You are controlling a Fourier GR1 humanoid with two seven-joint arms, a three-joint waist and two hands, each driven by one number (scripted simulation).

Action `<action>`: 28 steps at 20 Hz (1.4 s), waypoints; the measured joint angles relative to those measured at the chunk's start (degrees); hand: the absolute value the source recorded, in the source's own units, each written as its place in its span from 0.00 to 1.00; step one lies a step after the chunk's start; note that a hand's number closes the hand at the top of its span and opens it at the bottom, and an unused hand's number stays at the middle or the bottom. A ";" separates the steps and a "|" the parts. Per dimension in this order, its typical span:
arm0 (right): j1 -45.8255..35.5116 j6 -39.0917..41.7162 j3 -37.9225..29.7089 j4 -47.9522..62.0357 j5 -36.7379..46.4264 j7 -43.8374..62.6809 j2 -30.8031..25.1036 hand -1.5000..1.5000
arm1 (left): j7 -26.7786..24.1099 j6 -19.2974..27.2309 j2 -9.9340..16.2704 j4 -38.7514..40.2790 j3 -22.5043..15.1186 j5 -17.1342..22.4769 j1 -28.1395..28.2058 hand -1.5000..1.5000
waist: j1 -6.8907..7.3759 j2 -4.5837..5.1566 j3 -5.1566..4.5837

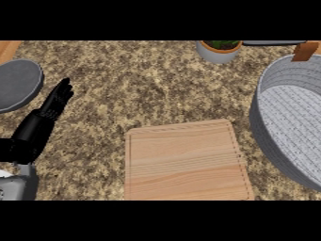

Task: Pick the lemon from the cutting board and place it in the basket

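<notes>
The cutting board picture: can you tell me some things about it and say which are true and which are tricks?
1. A lemon lies on the cutting board. False: the board's top shows only bare wood, and no lemon shows anywhere.
2. The grey basket stands to the right of the board. True.
3. The left hand has its fingers curled round something. False: its fingers are straight and hold nothing, over the counter left of the board.
4. A grey bowl sits near the counter's left edge. True.
5. The right hand rests on the basket. False: no right hand is in view.
6. A potted plant stands at the far edge. True.
</notes>
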 measured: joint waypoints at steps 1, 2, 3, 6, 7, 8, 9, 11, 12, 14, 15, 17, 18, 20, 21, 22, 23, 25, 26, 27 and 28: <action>1.36 -1.51 -0.15 -0.29 -0.35 -1.44 -1.08 1.00 | -0.31 0.15 -0.03 -0.03 0.03 -0.17 0.22 0.50 | -0.17 -0.05 0.00; 2.41 -2.89 -0.76 -0.51 -0.81 -2.42 -2.15 1.00 | -0.07 0.13 0.04 -0.03 0.12 -0.11 -0.01 0.50 | -0.21 -0.03 0.00; 3.62 -4.31 -1.16 -0.66 -1.11 -3.51 -3.23 1.00 | 0.13 0.06 0.04 -0.16 0.17 0.04 0.34 0.50 | -0.23 -0.07 0.01; 6.41 -7.99 -3.00 -1.20 -1.97 -4.89 -6.20 1.00 | 0.02 0.21 -0.25 -0.33 -0.15 -0.23 0.57 0.50 | -0.30 0.02 -0.04; 7.16 -9.14 -3.77 -1.39 -2.21 -4.96 -7.01 1.00 | -0.06 0.38 -0.30 -0.26 -0.18 -0.43 0.46 0.50 | -0.31 0.07 -0.08; 7.75 -10.19 -4.94 -1.49 -2.47 -4.80 -7.80 1.00 | 0.31 0.31 -0.29 -0.31 -0.12 -0.26 0.34 0.50 | -0.22 0.11 -0.09; 8.16 -11.04 -6.21 -1.61 -2.74 -4.37 -8.57 1.00 | 0.67 0.42 -0.43 -0.50 -0.29 -0.33 -0.01 0.50 | -0.13 0.16 -0.11; 8.49 -12.35 -8.92 -1.78 -3.33 -3.33 -9.88 1.00 | 0.27 0.26 -0.32 -0.22 -0.41 -0.52 -0.30 0.50 | 0.09 0.30 -0.14; 8.51 -12.85 -9.99 -1.87 -3.64 -2.74 -10.23 1.00 | 0.37 0.22 -0.32 -0.26 -0.48 -0.52 -0.46 0.50 | 0.21 0.34 -0.14; 7.99 -13.57 -11.56 -2.07 -4.28 -1.48 -10.35 1.00 | 0.24 0.19 -0.44 -0.16 -0.81 -0.76 -0.64 0.50 | 0.54 0.47 -0.16; 7.73 -13.85 -12.31 -2.16 -4.61 -0.77 -10.43 1.00 | -0.02 0.19 -0.41 -0.25 -0.85 -0.89 -0.42 0.50 | 0.76 0.50 -0.17; 7.05 -14.46 -13.79 -2.34 -5.27 0.81 -10.28 1.00 | -0.38 0.20 -0.36 0.17 -0.80 -1.05 -0.50 0.50 | 0.90 0.60 -0.20; 6.39 -14.73 -14.76 -2.42 -5.61 1.95 -10.13 1.00 | -0.28 0.01 -0.18 0.11 -0.69 -0.89 -0.73 0.50 | 1.12 0.66 -0.22; 4.53 -15.10 -16.97 -2.48 -6.53 4.37 -9.85 1.00 | 0.01 -0.19 -0.16 -0.11 -0.78 -0.71 -1.22 0.50 | 1.68 0.82 -0.21; 3.59 -15.31 -18.02 -2.48 -7.00 5.74 -9.49 1.00 | 0.16 -0.25 -0.35 -0.40 -0.98 -0.61 -1.19 0.50 | 1.92 0.84 -0.20; 2.50 -15.45 -18.58 -2.53 -7.52 6.84 -8.93 1.00 | -0.11 -0.42 -0.37 -0.28 -1.04 -0.53 -1.33 0.50 | 2.08 0.91 -0.20; 1.29 -15.55 -19.47 -2.59 -8.19 8.00 -8.55 1.00 | -0.36 -0.29 -0.46 0.12 -1.04 -0.66 -1.52 0.50 | 2.18 1.02 -0.20; -1.57 -15.48 -21.56 -2.61 -10.18 10.65 -7.77 1.00 | -0.14 -0.68 -0.45 -0.01 -1.25 -0.41 -1.97 0.50 | 2.79 1.14 -0.18; -3.08 -15.46 -22.74 -2.62 -11.49 12.15 -7.27 1.00 | 0.09 -0.64 -0.55 -0.10 -1.43 -0.49 -2.22 0.50 | 3.04 1.20 -0.16; -4.56 -15.39 -24.05 -2.75 -12.86 13.65 -6.98 1.00 | 0.17 -0.65 -0.66 0.02 -1.59 -0.54 -2.23 0.50 | 3.16 1.23 -0.17; -6.09 -15.25 -25.30 -2.84 -14.43 15.21 -6.64 1.00 | 0.15 -0.72 -0.70 0.09 -1.67 -0.54 -2.20 0.50 | 3.31 1.22 -0.17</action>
